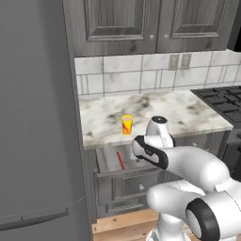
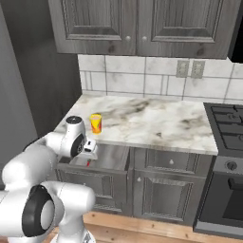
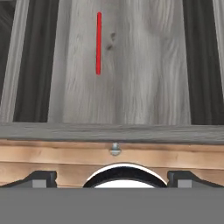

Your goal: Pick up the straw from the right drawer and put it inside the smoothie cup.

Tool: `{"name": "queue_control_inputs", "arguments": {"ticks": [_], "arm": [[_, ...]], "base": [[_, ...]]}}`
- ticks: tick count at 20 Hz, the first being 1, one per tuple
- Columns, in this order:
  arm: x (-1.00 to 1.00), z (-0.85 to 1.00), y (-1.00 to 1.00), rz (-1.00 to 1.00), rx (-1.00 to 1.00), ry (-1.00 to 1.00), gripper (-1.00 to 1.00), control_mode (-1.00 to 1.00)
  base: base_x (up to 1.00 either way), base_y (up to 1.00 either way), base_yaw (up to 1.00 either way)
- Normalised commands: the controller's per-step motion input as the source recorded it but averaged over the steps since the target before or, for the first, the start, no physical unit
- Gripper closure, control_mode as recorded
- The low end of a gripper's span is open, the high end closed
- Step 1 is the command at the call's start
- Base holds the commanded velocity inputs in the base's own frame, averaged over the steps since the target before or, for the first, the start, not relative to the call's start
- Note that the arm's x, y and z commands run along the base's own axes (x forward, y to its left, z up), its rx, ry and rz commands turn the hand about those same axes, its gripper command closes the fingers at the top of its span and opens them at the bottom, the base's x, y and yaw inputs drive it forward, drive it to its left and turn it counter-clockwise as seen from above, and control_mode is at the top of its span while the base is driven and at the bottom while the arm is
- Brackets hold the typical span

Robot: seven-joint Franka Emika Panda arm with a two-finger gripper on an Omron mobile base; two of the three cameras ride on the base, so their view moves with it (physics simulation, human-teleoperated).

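Drawer (image 1: 110, 162) pulled open below the front edge of the tabletop (image 1: 188, 115), toward its left end. Straw (image 3: 99, 43) flat on the pale grey drawer floor, lying front to back, nearer the drawer's left wall than its right; seen as a short red line in the left base view (image 1: 120, 160) and as a small red tip just under the end effector in the right base view (image 2: 88, 163). Nothing touching the straw.

Cup (image 1: 126, 124) upright on the tabletop close to the front edge, just behind and above the open drawer, yellow with a red mark on its side; also seen from the right (image 2: 96, 124).

End effector (image 3: 112, 175) hanging over the drawer's front lip, pointing down into it, fingertips (image 3: 41, 178) set wide apart at the bottom of the hand view, open, holding nothing. Straw well ahead of the fingertips and off to one side of the centre line in that view. Small knob (image 3: 115, 150) on the drawer front between the fingertips, wood floor (image 3: 52, 155) below it.

Stove (image 1: 223, 101) at the right end of the tabletop, dark cabinets (image 1: 150, 23) above the tiled wall, tall grey fridge (image 1: 37, 117) to the left.
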Motion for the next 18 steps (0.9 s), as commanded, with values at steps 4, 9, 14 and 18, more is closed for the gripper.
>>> {"name": "queue_control_inputs", "arguments": {"ticks": [4,9,14,18], "arm": [[0.36,-0.26,0.04,0.00,0.00,0.04,-1.00,-1.00],[0.29,-0.32,0.00,0.00,0.00,0.01,-1.00,-1.00],[0.21,-0.35,0.00,0.00,0.00,0.00,-1.00,-1.00],[0.12,-0.36,0.00,0.00,0.00,0.00,-1.00,-1.00]], "base": [[0.00,0.00,0.00],[0.00,0.00,0.00],[0.00,0.00,0.00],[0.00,0.00,0.00]]}}
